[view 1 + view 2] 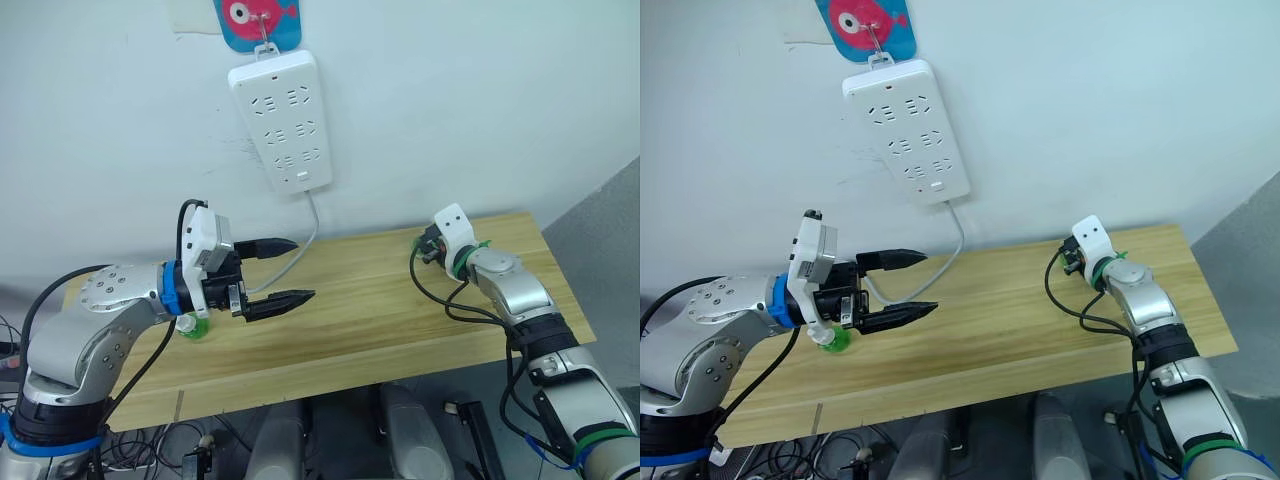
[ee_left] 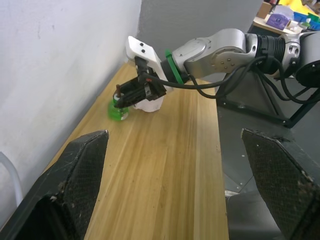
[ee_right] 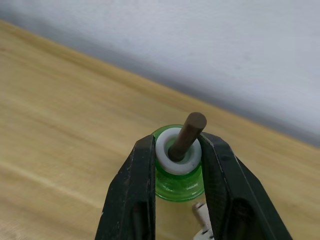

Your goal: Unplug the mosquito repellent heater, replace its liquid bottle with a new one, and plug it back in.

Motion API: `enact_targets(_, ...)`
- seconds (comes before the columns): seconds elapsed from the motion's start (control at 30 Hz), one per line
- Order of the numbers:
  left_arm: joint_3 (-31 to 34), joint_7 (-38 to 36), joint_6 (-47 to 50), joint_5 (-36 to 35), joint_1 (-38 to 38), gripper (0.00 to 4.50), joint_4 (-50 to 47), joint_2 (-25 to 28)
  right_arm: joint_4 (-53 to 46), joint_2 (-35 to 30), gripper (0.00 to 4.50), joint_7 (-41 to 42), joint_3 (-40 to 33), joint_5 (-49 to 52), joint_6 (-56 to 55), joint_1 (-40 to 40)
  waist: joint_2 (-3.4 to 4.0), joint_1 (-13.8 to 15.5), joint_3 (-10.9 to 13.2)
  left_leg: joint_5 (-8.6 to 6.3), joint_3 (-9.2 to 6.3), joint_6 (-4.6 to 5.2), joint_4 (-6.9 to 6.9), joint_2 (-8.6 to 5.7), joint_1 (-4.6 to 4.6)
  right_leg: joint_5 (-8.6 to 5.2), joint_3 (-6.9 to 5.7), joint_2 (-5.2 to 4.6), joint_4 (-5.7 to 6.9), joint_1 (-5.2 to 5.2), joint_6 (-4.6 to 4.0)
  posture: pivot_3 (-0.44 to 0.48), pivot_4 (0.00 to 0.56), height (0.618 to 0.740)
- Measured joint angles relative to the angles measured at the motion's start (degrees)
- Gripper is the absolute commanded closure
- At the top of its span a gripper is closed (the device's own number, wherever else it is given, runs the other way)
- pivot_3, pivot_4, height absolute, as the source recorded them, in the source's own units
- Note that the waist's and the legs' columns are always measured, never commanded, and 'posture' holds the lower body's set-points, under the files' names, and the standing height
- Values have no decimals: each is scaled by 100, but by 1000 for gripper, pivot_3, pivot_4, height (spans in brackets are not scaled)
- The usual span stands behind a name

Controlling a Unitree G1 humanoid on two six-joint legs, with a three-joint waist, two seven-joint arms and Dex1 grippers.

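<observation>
My right gripper [image 3: 177,142] is shut on the white collar of a green liquid bottle [image 3: 180,187] with a brown wick, which stands on the table at the back right near the wall. The mosquito repellent heater [image 2: 150,103], a small rounded white unit, lies on the table right beside that bottle. A second green bottle [image 1: 192,327] stands at the left of the table under my left wrist. My left gripper [image 1: 303,269] hovers over the table's left-middle, open and holding nothing, pointing toward the right arm.
A long white power strip [image 1: 283,120] hangs on the wall above the table, its sockets unoccupied, and its white cable [image 1: 310,232] curves down over the wooden table [image 1: 380,300]. Black cables loop off my right wrist onto the tabletop.
</observation>
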Motion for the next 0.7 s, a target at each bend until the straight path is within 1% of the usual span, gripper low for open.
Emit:
enact_targets(0.47,67,16,69,-23,77,13,-119,20,190,265,3639,142,-257,-261,-60,-90,0,2,0,0,0,0,0,0,2,0,1,0,2,0,0,-106,304,734)
enact_targets(0.53,68,15,70,-23,110,0,-120,23,191,267,2905,184,-270,-308,-57,-95,0,2,0,0,0,-1,0,0,3,0,1,0,3,0,0,-106,304,734)
enact_targets(0.57,69,15,70,-22,113,0,-120,24,205,267,2651,233,-270,-326,-44,-98,0,4,0,0,-1,0,0,0,3,0,0,0,3,1,0,-103,305,734)
enact_targets(0.7,87,15,70,-22,120,0,-120,37,310,288,1209,328,-264,-381,-20,-97,0,5,0,0,1,0,-1,0,3,0,2,0,2,0,0,-103,305,734)
